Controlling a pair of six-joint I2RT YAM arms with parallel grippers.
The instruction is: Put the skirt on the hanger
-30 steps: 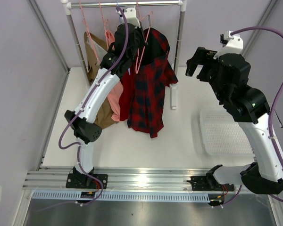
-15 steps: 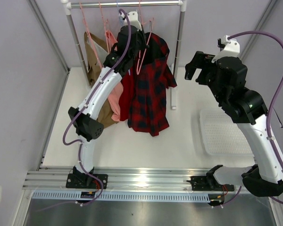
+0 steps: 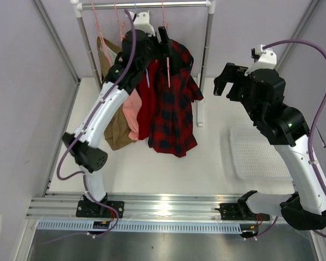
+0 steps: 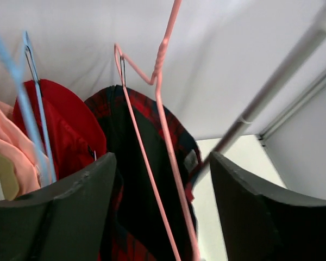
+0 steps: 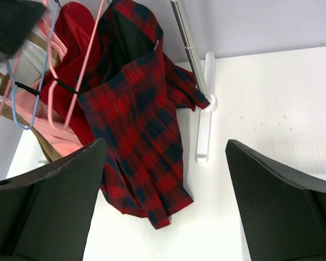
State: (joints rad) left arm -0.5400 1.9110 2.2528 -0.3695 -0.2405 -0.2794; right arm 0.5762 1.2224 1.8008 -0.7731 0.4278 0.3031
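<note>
The tartan skirt (image 3: 173,111) hangs from the pale-pink hanger (image 3: 168,69), whose hook runs up to the rack's rail (image 3: 152,4). My left gripper (image 3: 155,41) is up by the rail, open, its fingers standing on either side of the hanger's wires without touching them. In the left wrist view the hanger (image 4: 164,130) passes between the jaws of the left gripper (image 4: 163,163), with the skirt (image 4: 133,163) and its dark lining behind. My right gripper (image 3: 226,81) hovers open to the right of the rack, nothing in it. Its wrist view looks down on the skirt (image 5: 144,128).
On the same rail hang a plain red garment (image 3: 146,98) on a blue hanger (image 4: 38,125), a pink garment (image 3: 133,111) and a tan one (image 3: 117,128). The rack's right post (image 3: 206,49) and white foot (image 5: 205,128) stand beside the skirt. A white tray (image 3: 261,155) lies at right.
My left gripper has opened and let go of the pink hanger, after holding it up by the rail. The hanger now hangs straight with the skirt. The right arm has hardly moved.
</note>
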